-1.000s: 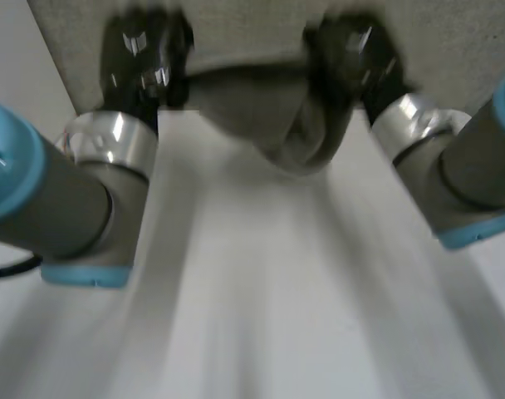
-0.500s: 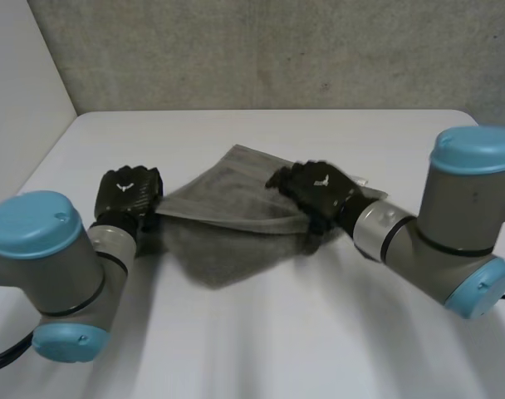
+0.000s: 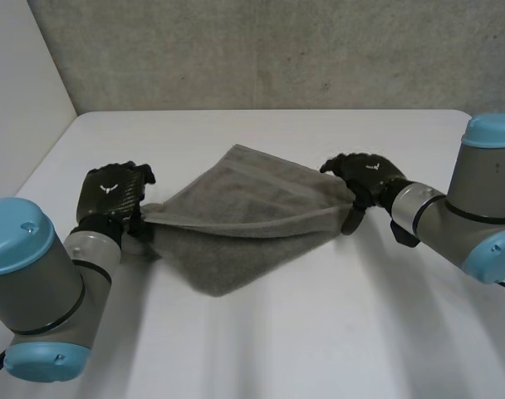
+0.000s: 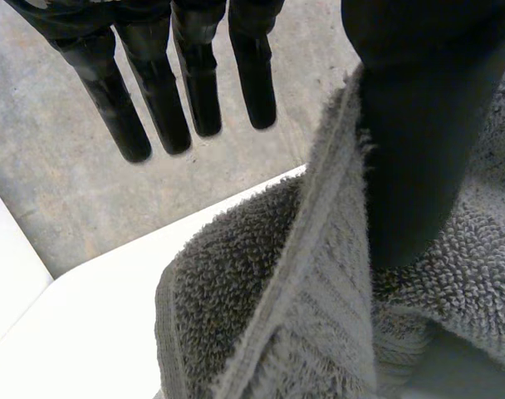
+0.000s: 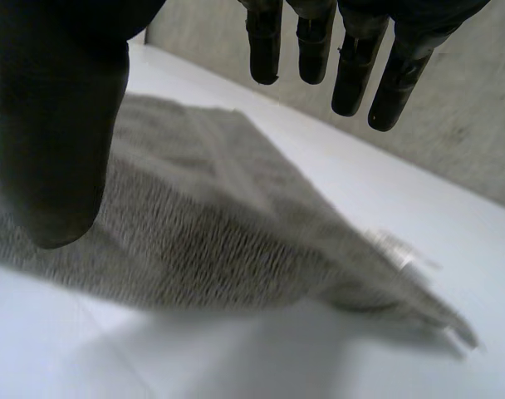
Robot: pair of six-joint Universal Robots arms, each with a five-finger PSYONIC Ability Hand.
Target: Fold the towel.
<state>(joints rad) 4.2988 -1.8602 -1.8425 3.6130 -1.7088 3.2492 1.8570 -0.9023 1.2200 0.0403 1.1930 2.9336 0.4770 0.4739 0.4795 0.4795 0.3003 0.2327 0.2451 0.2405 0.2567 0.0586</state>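
Observation:
A grey towel (image 3: 244, 224) lies on the white table (image 3: 277, 349), folded over into a rough triangle with its upper layer raised between the hands. My left hand (image 3: 111, 195) is at the towel's left corner. In the left wrist view its fingers (image 4: 190, 83) are straight and apart from the thumb (image 4: 419, 125), which rests against the towel's edge (image 4: 277, 291). My right hand (image 3: 365, 174) is at the towel's right corner. In the right wrist view its fingers (image 5: 352, 50) are straight and stand above the towel (image 5: 219, 216), holding nothing.
A grey wall (image 3: 277, 50) runs along the table's far edge and a white wall (image 3: 20, 100) stands at the left. A small label (image 5: 394, 249) sticks out at the towel's right corner. Bare table stretches in front of the towel.
Both hands have opened and let go of the towel. The arms have moved apart; the right hand has slid off the towel's top to its right corner. The towel has spread wider.

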